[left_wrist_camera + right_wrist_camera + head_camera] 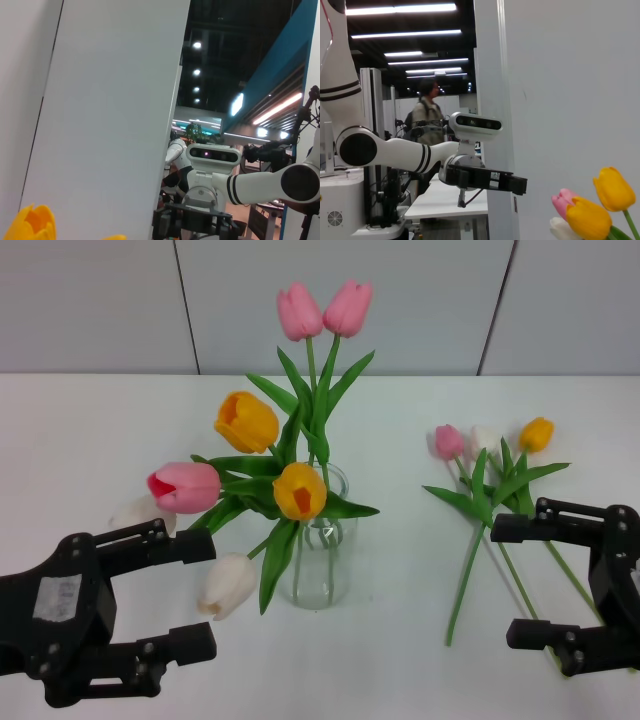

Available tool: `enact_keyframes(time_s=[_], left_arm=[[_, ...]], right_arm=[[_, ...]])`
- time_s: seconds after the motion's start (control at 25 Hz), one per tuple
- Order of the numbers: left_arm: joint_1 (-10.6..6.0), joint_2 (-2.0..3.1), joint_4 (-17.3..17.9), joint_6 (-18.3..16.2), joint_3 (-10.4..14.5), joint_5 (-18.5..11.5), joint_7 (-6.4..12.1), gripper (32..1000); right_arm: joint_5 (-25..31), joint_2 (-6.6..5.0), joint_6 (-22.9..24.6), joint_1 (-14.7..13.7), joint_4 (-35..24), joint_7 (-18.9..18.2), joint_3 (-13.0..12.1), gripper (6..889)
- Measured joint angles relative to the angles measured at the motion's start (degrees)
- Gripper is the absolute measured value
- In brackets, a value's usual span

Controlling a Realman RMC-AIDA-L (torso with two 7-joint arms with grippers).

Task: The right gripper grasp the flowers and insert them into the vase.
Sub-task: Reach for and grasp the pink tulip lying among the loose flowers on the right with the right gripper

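At the lower right of the head view, the black two-finger right hand (pixel 530 580) hovers high over the white counter (pixel 400 670), its long parallel jaws spread wide and holding nothing. At the lower left, the black left hand with a scuffed grey square sticker (pixel 185 595) is likewise spread open and empty, parked near the counter's front edge.

Just beyond the right hand, in the middle right of the frame, lie the loose artificial tulips (pixel 487 502): pink, white and orange buds on thin green stems with pointed leaves, fanned out flat, stems crossing and running toward the hand. They are probably very light, with bendy stems and soft heads. The sensible hold is mid-stem, below the leaves, not on a bud. Because the stems overlap, closing on one may drag its neighbours.

In the centre stands the small clear glass cylinder vase (pixel 322 570), upright, already crowded with pink, orange and white tulips leaning outward. Glass is slippery and could tip if nudged. The mouth looks tight; leaves spill to its right side. Bare counter separates the vase from the loose tulips, leaving room to approach.
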Motion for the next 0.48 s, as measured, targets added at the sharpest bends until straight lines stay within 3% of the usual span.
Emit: enact_keyframes(time_s=[0.48], left_arm=[[0.00, -0.01, 0.0, 0.0, -0.1, 0.0, -0.04, 835]], right_arm=[[0.0, 0.00, 0.8, 0.0, 0.0, 0.2, 0.4, 792]])
